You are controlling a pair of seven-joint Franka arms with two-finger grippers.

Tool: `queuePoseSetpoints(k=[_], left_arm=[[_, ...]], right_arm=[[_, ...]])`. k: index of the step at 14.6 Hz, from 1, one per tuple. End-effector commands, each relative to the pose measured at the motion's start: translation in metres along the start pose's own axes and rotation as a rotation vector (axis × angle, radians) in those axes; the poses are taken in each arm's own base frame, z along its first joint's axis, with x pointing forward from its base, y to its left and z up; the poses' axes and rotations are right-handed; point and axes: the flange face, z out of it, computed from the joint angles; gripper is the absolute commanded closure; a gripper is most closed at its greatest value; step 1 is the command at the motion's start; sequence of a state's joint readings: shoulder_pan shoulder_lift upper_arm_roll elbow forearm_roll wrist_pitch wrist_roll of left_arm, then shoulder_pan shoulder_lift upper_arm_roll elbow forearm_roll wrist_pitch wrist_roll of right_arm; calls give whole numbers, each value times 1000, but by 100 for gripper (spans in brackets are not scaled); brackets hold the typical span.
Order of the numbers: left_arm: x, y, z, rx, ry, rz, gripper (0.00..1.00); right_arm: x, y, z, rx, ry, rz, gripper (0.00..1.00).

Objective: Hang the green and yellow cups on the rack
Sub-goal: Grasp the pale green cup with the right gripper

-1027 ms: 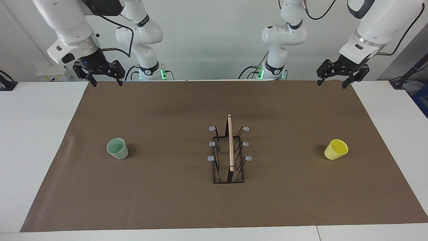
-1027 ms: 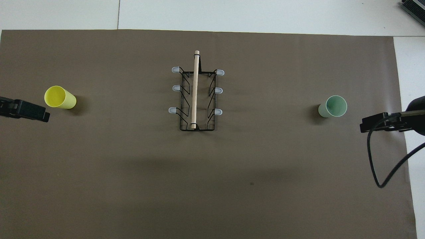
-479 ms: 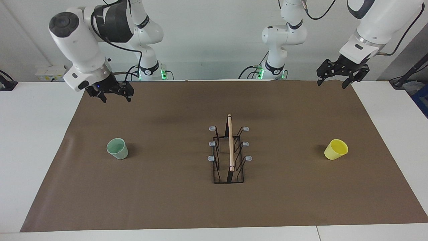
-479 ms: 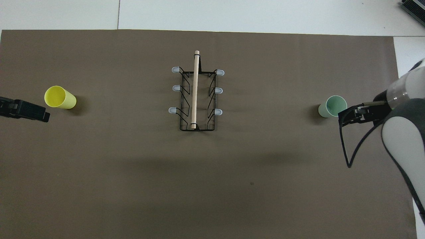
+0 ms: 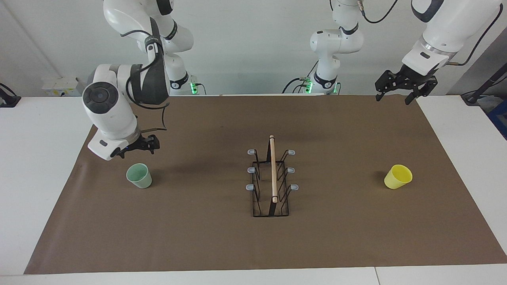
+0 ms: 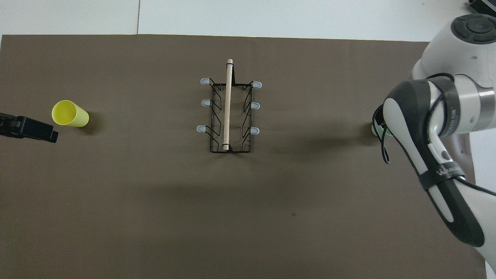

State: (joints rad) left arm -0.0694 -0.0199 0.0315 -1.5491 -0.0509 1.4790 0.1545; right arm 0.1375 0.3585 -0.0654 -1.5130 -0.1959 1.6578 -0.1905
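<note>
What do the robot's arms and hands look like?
Both arms are glossy white with rounded joints, dark grey patches and black rings. Thin black cables loop along them. The right gripper and left gripper are black, with two thin fingers each. Green lights glow at the bases.

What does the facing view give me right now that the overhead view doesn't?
Only the facing view shows the green cup whole, with the right gripper just above it and apart from it, and the left gripper raised at the mat's edge. In the overhead view the right arm covers nearly all of the green cup. Both views show the yellow cup upright and the rack with no cup on its prongs.
</note>
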Motion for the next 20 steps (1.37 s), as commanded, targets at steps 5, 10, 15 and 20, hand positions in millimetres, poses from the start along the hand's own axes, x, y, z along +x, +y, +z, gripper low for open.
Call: queuePoseSetpoints(k=[5, 10, 15, 20], left_arm=[[-8, 0, -2, 14, -7, -11, 0], [-8, 0, -2, 14, -7, -11, 0], [-8, 0, -2, 14, -7, -11, 0], [-8, 0, -2, 14, -7, -11, 0]], right_arm=[[52, -76, 58, -301, -184, -558, 0], [58, -99, 125, -471, -407, -984, 0], [37, -108, 154, -583, -477, -1120, 0], [25, -101, 174, -660, -502, -1179, 0]])
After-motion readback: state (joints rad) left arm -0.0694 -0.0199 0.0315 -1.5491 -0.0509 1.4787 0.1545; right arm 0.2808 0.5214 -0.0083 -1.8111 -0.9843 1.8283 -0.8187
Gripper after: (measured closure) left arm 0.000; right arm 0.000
